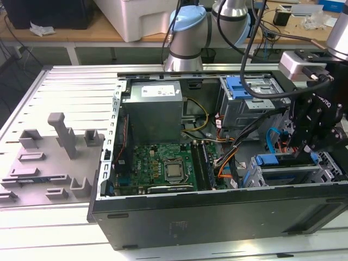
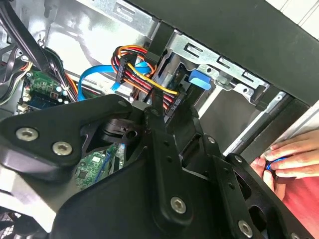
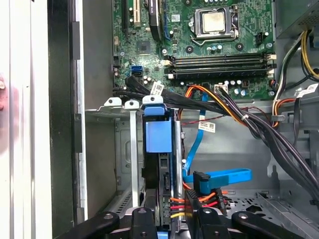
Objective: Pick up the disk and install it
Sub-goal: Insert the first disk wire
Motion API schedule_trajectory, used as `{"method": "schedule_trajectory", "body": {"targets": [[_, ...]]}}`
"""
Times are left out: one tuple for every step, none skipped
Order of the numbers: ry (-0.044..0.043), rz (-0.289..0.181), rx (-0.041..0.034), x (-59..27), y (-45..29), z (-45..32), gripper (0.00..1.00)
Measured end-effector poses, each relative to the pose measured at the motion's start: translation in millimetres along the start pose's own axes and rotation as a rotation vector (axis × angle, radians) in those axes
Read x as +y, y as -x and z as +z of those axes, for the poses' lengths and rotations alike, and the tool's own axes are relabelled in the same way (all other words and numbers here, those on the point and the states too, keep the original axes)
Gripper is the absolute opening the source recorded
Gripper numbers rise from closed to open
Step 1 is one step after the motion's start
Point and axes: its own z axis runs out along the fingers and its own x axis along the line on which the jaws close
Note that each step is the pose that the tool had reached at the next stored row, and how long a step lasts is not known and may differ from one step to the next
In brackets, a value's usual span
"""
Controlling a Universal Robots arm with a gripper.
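1. Behind the ribbed metal surface (image 1: 70, 81) we see a workbench carrying a white box (image 1: 141, 19).
2. On that surface lies an open case (image 1: 217, 212), our landmark, with a grey fixture plate (image 1: 49, 157) just beside it on the exterior view's left.
3. Inside the case we see the motherboard (image 1: 157, 166) with its processor socket (image 1: 174, 171), and a grey power supply (image 1: 155, 109) just behind the board.
4. Toward the exterior view's right inside the case stands a drive cage (image 1: 250, 98) with a blue latch on top.
5. The gripper (image 1: 312, 128) hangs over the case's corner at the exterior view's right, above the lower drive bay (image 1: 283, 174).
6. The jaws are partly open; their tips show at the bottom of the first wrist view.
7. The disk (image 3: 158, 169) stands on edge in the bay in the first wrist view, its blue carrier tab uppermost, right below the gripper's black body.
8. A blue data cable (image 3: 219, 178) and a red, orange and yellow power lead (image 3: 199, 199) run just beside the disk.
9. In the second wrist view a person's hand (image 2: 291, 159) rests outside the case wall, near the gripper's linkage.
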Motion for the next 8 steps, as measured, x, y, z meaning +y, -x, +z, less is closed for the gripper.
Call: {"method": "schedule_trajectory", "body": {"targets": [[0.0,0.0,0.0001,0.0,-0.1,-1.2,0.37],[0.0,0.0,0.0001,0.1,-0.2,-2.2,0.37],[0.0,0.0,-0.0001,0.4,-1.4,-13.1,0.37],[0.0,0.0,0.0,0.6,-1.8,-16.7,0.37],[0.0,0.0,-0.0001,0.7,-1.6,-18.4,0.37],[0.0,0.0,-0.0002,1.1,-1.6,-20.6,0.37],[0.0,0.0,0.0001,1.4,-0.5,-22.6,0.37],[0.0,0.0,0.0,1.4,0.0,-22.8,0.37]]}}
